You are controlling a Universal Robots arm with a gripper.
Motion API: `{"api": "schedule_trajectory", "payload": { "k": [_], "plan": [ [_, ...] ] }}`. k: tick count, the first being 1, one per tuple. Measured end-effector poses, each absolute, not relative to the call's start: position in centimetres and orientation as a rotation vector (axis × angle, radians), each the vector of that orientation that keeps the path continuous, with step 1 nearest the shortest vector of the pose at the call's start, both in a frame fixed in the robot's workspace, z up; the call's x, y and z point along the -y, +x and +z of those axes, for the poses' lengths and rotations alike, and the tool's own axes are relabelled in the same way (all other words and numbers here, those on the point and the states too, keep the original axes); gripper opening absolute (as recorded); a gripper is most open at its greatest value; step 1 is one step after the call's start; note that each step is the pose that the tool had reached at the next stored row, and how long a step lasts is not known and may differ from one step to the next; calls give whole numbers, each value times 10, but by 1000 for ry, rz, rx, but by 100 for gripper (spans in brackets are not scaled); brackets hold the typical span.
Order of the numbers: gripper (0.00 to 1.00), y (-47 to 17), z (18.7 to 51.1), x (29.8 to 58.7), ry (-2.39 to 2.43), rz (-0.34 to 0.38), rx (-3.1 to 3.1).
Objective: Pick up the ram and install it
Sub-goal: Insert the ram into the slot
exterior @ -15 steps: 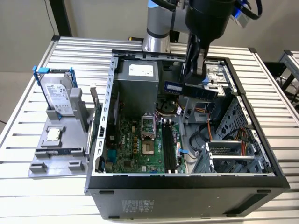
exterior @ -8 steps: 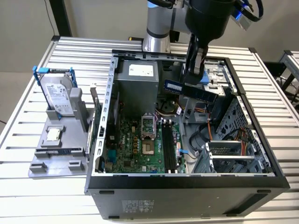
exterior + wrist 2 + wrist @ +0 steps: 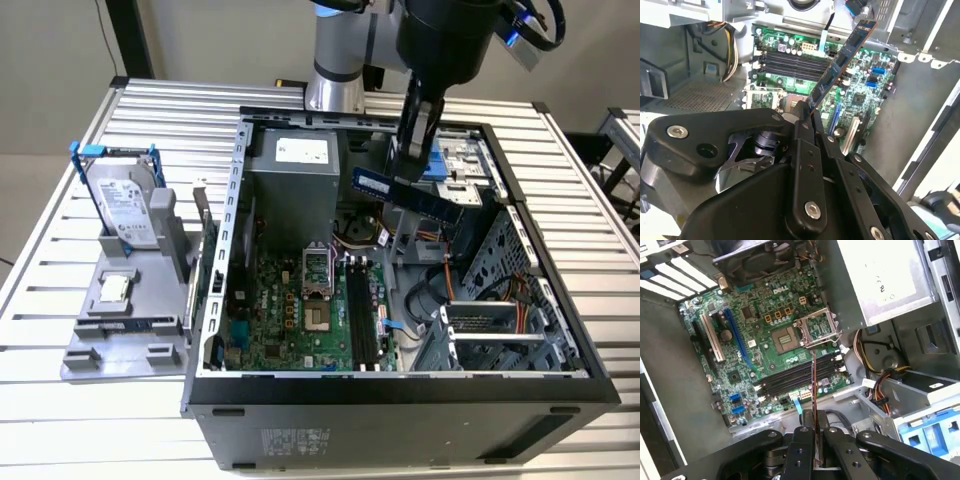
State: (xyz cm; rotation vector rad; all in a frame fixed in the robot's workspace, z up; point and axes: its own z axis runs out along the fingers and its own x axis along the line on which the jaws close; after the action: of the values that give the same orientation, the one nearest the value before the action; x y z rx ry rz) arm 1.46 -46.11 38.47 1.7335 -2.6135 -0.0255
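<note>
The end effector [image 3: 405, 165] is clamped tight on the ram [image 3: 425, 200], with its black metal fingers [image 3: 802, 125] pressed against both flat faces. The ram is a long, thin, dark strip carrying flat chips. It is held in the air, tilted, inside the open grey steel case [image 3: 400, 385], above the green motherboard [image 3: 300, 320] and its long black slots [image 3: 795, 375].

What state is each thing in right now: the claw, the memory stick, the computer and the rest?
gripper, shut on the memory stick
memory stick, held above the case, not yet in a slot
computer case, lying on its side, open on top
memory slots, empty
processor socket, cover flipped up
hard drive, standing in a grey stand beside the case
</note>
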Motion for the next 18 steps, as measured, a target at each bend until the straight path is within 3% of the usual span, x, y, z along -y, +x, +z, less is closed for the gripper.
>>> {"api": "schedule_trajectory", "payload": {
  "k": [18],
  "plan": [
    [0, 15, 385, 461, 1428, -26, 2794]
  ]
}}
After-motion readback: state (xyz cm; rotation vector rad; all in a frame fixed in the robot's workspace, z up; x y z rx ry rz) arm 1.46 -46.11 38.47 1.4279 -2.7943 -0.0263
